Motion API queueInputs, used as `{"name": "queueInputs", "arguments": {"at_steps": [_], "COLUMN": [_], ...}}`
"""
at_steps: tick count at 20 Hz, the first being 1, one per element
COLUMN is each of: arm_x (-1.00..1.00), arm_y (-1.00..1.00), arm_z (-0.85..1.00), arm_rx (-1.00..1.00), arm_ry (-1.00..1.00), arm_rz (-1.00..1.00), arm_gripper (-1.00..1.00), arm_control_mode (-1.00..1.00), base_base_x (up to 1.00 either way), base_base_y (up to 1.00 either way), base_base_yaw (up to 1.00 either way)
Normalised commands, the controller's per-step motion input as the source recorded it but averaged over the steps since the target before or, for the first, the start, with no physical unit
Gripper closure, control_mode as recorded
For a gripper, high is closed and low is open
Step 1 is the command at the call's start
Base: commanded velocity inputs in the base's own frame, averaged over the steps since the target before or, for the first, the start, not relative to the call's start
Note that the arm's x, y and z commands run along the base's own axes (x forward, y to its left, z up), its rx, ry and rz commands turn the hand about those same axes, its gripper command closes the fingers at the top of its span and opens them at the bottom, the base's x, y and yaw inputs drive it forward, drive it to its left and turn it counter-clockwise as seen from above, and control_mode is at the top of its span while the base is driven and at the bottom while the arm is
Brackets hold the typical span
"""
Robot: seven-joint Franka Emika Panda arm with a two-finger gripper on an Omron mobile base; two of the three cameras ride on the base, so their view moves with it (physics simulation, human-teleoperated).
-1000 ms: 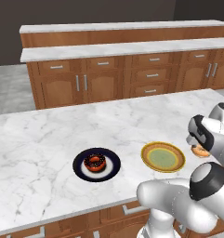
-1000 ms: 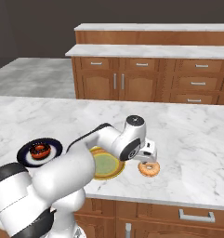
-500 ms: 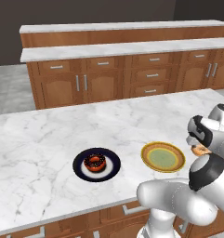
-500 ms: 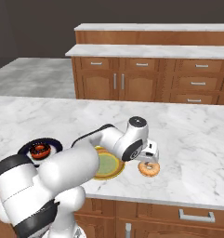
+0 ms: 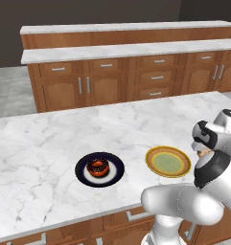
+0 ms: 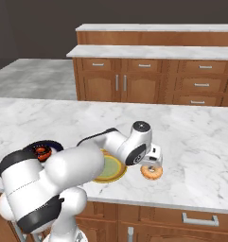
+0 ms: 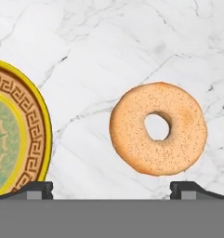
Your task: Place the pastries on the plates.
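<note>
two doughnuts and two plates lie on the marble worktop. the tan doughnut lies flat on the bare marble near the worktop's front edge, just beside the yellow plate but not touching it; in the right base view the tan doughnut sits to the right of the yellow plate. the gripper hangs right over this doughnut, pointing down. in the hand view its two dark fingertips stand spread wide, the left one below the yellow plate's rim and the right one below the doughnut's right part, with nothing between them and no contact with the pastry that can be made out. in the left base view the gripper is mostly hidden behind the arm's own wrist, to the right of the yellow plate.

the chocolate doughnut already rests in the middle of the navy plate, which lies to the left of the yellow plate, well apart from it and about as near the front edge. in the right base view the chocolate doughnut and navy plate are partly hidden by the arm's shoulder.

the yellow plate carries nothing; its pale green centre is ringed by a brown patterned band and a golden rim.

behind the worktop stand wooden cabinets with drawers and metal handles, under a pale counter.
</note>
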Motion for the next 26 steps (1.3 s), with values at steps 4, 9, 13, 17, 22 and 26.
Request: {"name": "queueInputs", "arguments": {"at_steps": [4,9,13,17,22,26], "arm_x": [0.13,0.14,0.13,0.13,0.11,0.12], "arm_y": [-0.03,-0.01,-0.05,-0.11,-0.10,-0.07], "arm_z": [-0.13,-0.14,-0.11,-0.08,-0.09,-0.10], "arm_rx": [0.00,0.00,0.00,0.00,0.00,0.00], "arm_ry": [0.00,0.00,0.00,0.00,0.00,0.00], "arm_rz": [0.00,0.00,0.00,0.00,0.00,0.00], "arm_gripper": [-1.00,-1.00,-1.00,-1.00,-1.00,-1.00], "arm_control_mode": [-1.00,-1.00,-1.00,-1.00,-1.00,-1.00], "base_base_x": [0.00,0.00,0.00,0.00,0.00,0.00], "base_base_y": [0.00,0.00,0.00,0.00,0.00,0.00], "base_base_yaw": [0.00,0.00,0.00,0.00,0.00,0.00]}}
